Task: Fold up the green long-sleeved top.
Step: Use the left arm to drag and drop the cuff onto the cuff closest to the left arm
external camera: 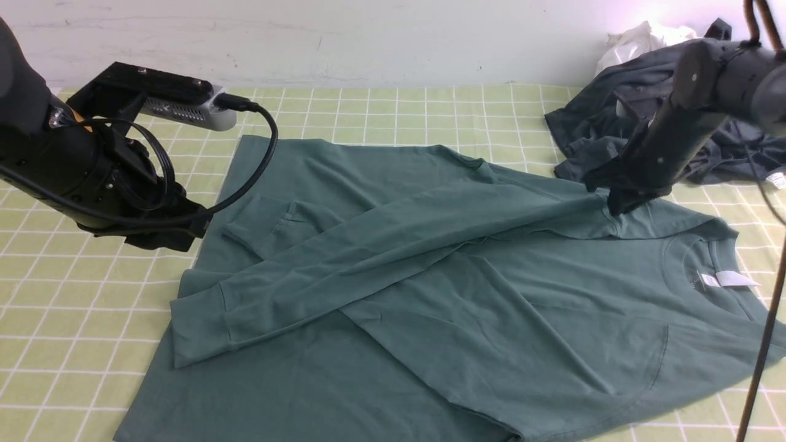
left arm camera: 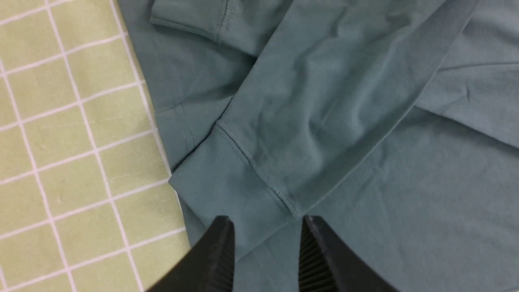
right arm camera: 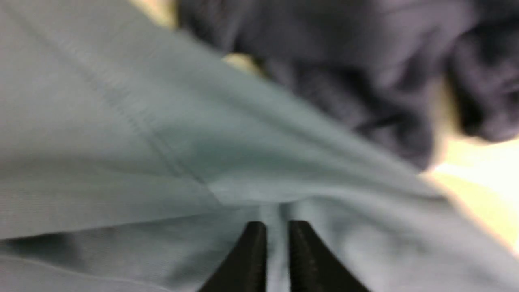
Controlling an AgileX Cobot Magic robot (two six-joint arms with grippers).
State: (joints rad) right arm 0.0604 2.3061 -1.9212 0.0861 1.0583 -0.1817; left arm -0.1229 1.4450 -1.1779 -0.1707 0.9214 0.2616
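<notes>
The green long-sleeved top (external camera: 430,276) lies spread on the checked tablecloth, its white neck label (external camera: 727,279) at the right. Both sleeves are folded across the body, and their cuffs (external camera: 196,325) end near the left edge. My left gripper (external camera: 181,236) hovers over that left edge. In the left wrist view it (left arm camera: 267,221) is open above the near cuff (left arm camera: 227,186), with nothing between its jaws. My right gripper (external camera: 617,205) is at the far shoulder. In the right wrist view it (right arm camera: 277,225) is slightly open and opening at a ridge of the green fabric, which is tented up towards it.
A crumpled charcoal-grey garment (external camera: 614,116) lies at the back right, close behind the right gripper, with a white cloth (external camera: 632,40) behind it against the wall. The yellow-green checked tablecloth (external camera: 73,307) covers the table. A thin dark rod (external camera: 761,350) crosses the right edge.
</notes>
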